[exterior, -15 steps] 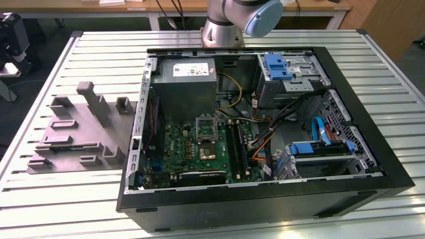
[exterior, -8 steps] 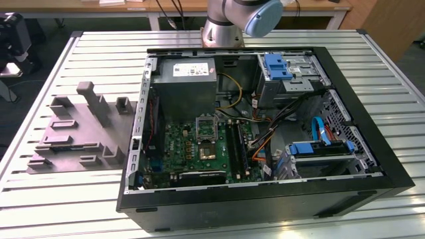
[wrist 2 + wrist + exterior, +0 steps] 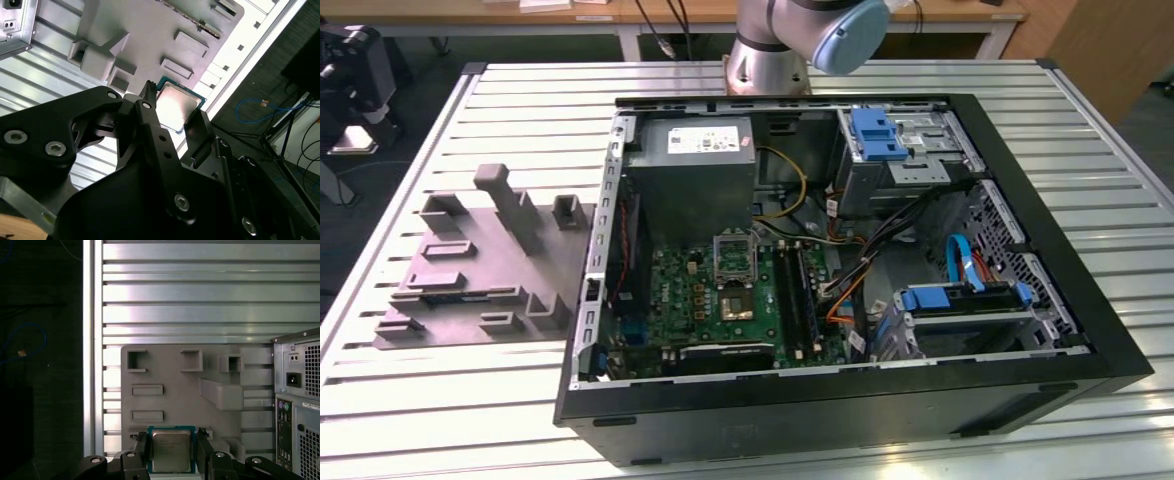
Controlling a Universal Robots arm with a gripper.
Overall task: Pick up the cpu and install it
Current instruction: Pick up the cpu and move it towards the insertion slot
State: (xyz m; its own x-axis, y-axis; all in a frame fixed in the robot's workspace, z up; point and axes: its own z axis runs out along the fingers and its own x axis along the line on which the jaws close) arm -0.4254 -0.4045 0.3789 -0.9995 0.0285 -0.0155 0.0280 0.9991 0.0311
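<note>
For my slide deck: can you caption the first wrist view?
The gripper clamps the small flat silvery-beige square cpu over the grey plastic tray with upright blocks.

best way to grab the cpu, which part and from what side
Take the cpu by two opposite edges, from above its flat top. It is a thin flat square, so only the edges offer grip. In both wrist views the tool sits that way, one finger at each edge.

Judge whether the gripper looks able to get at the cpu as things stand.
Very likely yes. In the first wrist view the cpu sits between the fingers of the gripper, which press on two opposite edges. Nothing lies between them, and the grey tray is behind the chip.
</note>
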